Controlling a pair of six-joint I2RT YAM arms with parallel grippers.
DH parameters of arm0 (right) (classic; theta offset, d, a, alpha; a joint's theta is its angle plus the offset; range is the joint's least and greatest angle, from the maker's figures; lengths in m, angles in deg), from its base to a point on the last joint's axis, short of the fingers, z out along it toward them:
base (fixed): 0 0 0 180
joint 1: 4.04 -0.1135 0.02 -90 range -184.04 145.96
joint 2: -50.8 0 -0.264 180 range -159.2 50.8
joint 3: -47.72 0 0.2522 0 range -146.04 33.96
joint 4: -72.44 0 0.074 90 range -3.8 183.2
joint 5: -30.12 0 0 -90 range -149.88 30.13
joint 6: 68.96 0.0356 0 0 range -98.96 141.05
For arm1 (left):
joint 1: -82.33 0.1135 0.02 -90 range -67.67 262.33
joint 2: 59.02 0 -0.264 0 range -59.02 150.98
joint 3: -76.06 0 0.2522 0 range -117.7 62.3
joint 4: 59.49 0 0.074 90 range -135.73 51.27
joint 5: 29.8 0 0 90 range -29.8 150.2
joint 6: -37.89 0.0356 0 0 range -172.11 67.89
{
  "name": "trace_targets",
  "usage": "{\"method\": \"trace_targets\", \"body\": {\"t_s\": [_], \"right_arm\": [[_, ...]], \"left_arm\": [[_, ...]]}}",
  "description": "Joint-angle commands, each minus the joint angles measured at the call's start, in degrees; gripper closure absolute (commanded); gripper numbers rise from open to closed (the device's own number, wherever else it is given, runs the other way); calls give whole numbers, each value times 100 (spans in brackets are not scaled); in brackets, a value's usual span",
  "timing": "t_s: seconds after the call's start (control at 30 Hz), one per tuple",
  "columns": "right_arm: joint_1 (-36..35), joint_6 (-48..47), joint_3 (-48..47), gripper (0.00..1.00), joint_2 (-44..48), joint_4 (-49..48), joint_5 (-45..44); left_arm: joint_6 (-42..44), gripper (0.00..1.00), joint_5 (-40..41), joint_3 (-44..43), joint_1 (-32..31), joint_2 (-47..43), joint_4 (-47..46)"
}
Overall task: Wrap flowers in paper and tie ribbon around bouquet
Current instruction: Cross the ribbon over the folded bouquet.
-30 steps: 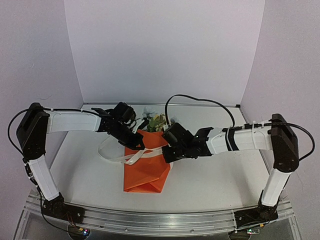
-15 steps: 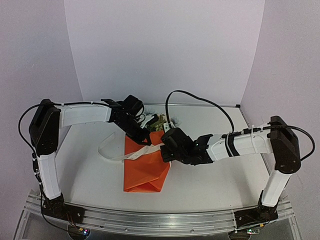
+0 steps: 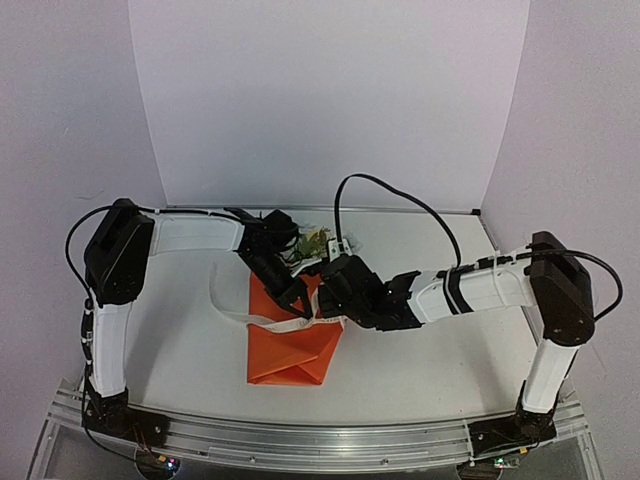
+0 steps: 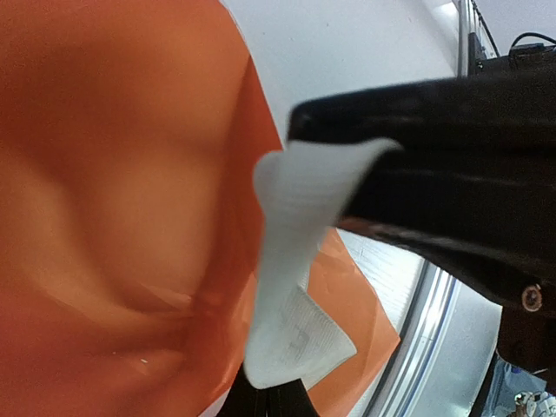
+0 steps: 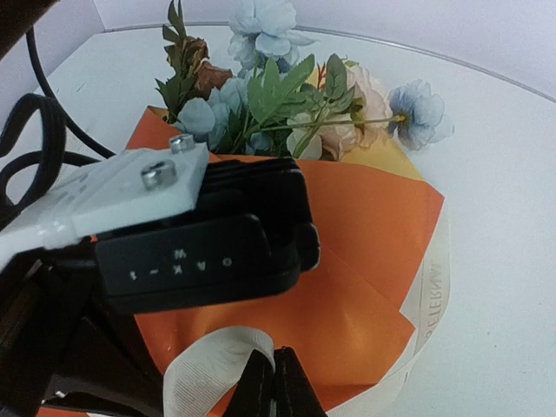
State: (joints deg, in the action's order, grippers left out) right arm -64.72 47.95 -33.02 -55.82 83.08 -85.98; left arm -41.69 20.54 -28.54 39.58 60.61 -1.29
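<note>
Two arms are meeting at the middle of the overhead view, right above the bouquet that is lying on the white surface. Your left gripper is clamping the ribbon. In its own camera the black fingers are reaching in from the right of the frame and the white band is folding out between them, then hanging down across the orange paper. Your right gripper is sitting at the bottom centre of its own view with the fingers pressed together. A loop of ribbon is curling up to those tips, but you cannot tell from these views whether it is actually nipped between them.

From above, the ribbon is looping out to the left of the wrap and running back across its middle toward both grippers. In the right wrist view another stretch, with printed lettering, is lying along the right edge of the paper, partly on the surface.

The flowers are poking out of the far end of the wrap at the top of the right wrist frame, showing pale blue, peach and rust heads among green leaves. A strip of yellow is showing just below them.
</note>
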Motion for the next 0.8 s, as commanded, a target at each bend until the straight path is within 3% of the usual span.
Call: {"method": "trace_targets", "body": {"t_s": [0.0,0.1,0.23,0.47,0.67,0.77], "right_arm": [[102,333,-59,94,-192,-102,391],[153,486,98,92,-186,-55,540],[176,533,162,77,-157,77,707],[174,583,40,64,-111,735,668],[177,865,-109,37,155,1544,384],[183,1029,-312,29,325,2071,342]], "left_arm": [[39,98,-293,324,-6,-355,-246],[-77,99,-406,552,-3,-459,-553],[-136,99,-544,744,19,-535,-758],[-118,99,-785,843,79,-582,-882],[-12,100,-924,639,83,-391,-699],[5,100,-966,604,82,-336,-672]]}}
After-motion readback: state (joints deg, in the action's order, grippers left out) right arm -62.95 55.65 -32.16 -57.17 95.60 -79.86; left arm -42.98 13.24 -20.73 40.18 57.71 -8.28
